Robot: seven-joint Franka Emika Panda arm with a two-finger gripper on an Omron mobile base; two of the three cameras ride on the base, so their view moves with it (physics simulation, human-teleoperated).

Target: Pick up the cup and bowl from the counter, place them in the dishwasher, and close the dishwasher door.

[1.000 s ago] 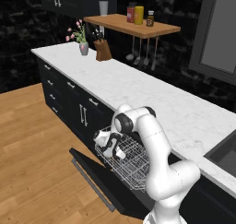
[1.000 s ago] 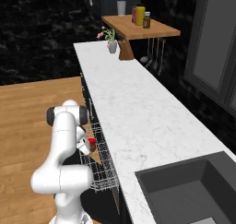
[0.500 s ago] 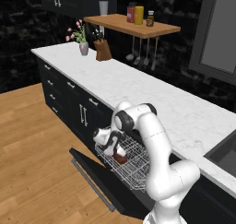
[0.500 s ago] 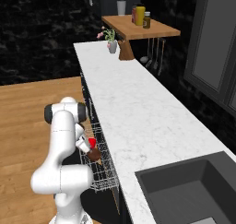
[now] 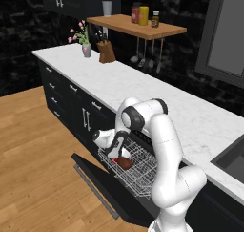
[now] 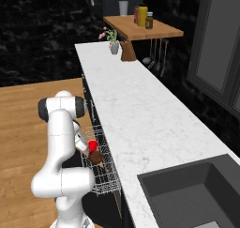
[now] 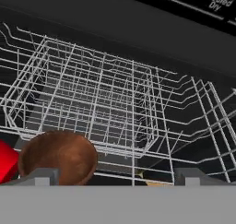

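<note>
The dishwasher door (image 5: 97, 185) hangs open and the white wire rack (image 5: 140, 171) is pulled out over it. In the rack lies the dark brown bowl (image 5: 125, 163) (image 6: 96, 157) (image 7: 57, 156), with the red cup (image 6: 93, 144) (image 7: 5, 165) right beside it. My gripper (image 5: 116, 150) (image 7: 117, 177) reaches down into the rack just above the bowl. Its fingertips (image 7: 44, 176) stand wide apart and open, with the bowl just beyond the left one and nothing clamped between them. The counter (image 5: 143, 90) (image 6: 136, 110) runs above the dishwasher (image 7: 138, 29).
A flower vase (image 5: 86, 48) and a knife block (image 5: 106, 54) stand at the counter's far end under a wooden shelf (image 5: 136, 28) with jars. A sink (image 6: 192, 194) is sunk into the near end. Black cabinets (image 5: 71, 95) flank the dishwasher above a wooden floor (image 5: 38, 169).
The jaws have gone from shut on the bowl to wide open. The bowl has dropped slightly and now rests in the rack beside the cup. The arm has drawn up and back.
</note>
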